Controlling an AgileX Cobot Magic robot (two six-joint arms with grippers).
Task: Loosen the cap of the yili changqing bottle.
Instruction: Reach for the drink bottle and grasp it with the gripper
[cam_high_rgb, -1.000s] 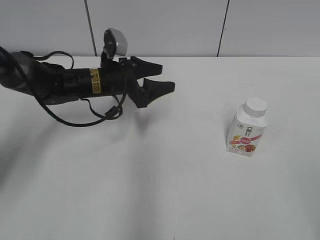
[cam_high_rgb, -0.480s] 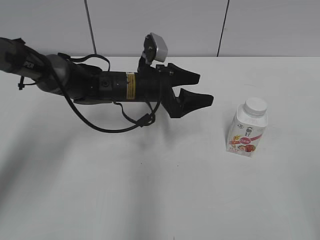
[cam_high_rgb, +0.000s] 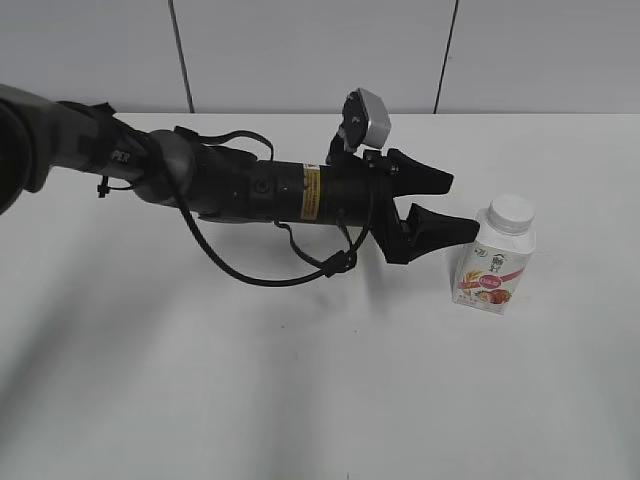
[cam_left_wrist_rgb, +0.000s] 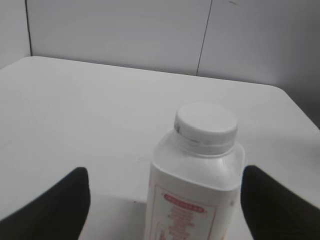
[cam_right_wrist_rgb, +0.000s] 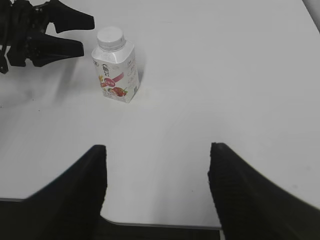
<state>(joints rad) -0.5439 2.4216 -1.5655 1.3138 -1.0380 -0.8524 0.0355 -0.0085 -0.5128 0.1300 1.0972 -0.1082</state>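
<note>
Yili changqing bottle (cam_high_rgb: 494, 262) stands upright on the white table (cam_high_rgb: 300, 380), right of centre in the exterior view, its white cap (cam_high_rgb: 511, 212) seated on the neck. The left gripper (cam_high_rgb: 452, 206) reaches in from the left, jaws spread apart, tips just beside the bottle's shoulder and not yet touching. From its wrist camera the bottle sits between the two dark fingers (cam_left_wrist_rgb: 55, 200). This looks like the approach step; next the jaws would need to close around the body to steady it. The right gripper (cam_right_wrist_rgb: 155, 187) hangs well back at the lower edge of its own view, fingers also apart, presumably meant for twisting the cap. The pink-red label carries a fruit picture; its writing is too small to read.
</note>
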